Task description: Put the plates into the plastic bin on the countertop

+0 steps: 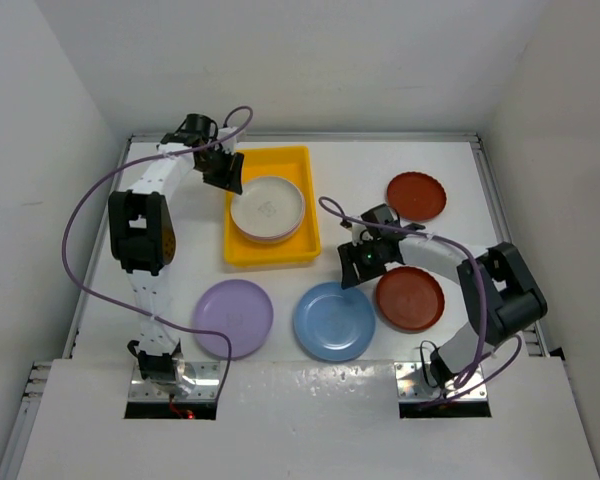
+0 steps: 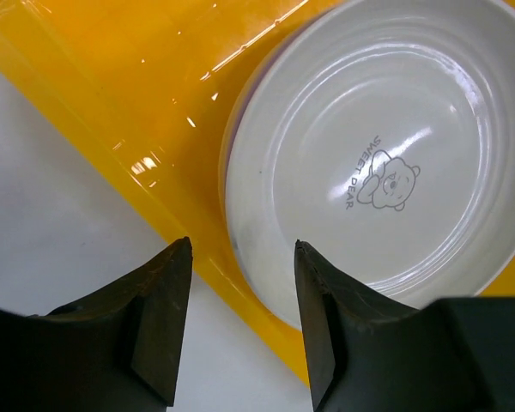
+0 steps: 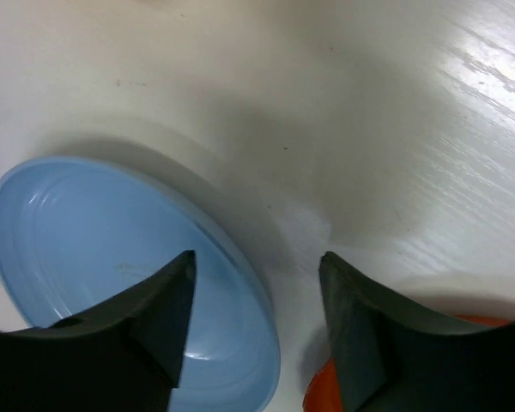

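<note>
The yellow plastic bin (image 1: 271, 252) holds a stack of plates with a cream plate (image 1: 267, 207) on top. My left gripper (image 1: 225, 175) hovers open over the bin's left rim (image 2: 154, 172). One finger is above the cream plate (image 2: 386, 163), the other is outside the bin, and nothing is held. On the countertop lie a lilac plate (image 1: 233, 317), a blue plate (image 1: 333, 321) and two red-brown plates (image 1: 410, 298) (image 1: 416, 196). My right gripper (image 1: 358, 268) is open, low over the blue plate's (image 3: 94, 249) back rim, beside the near red-brown plate (image 3: 319, 396).
White walls enclose the countertop (image 1: 180, 260) on three sides, with a metal rail along its edges. Purple cables loop off both arms. The far red-brown plate sits close to the back right corner.
</note>
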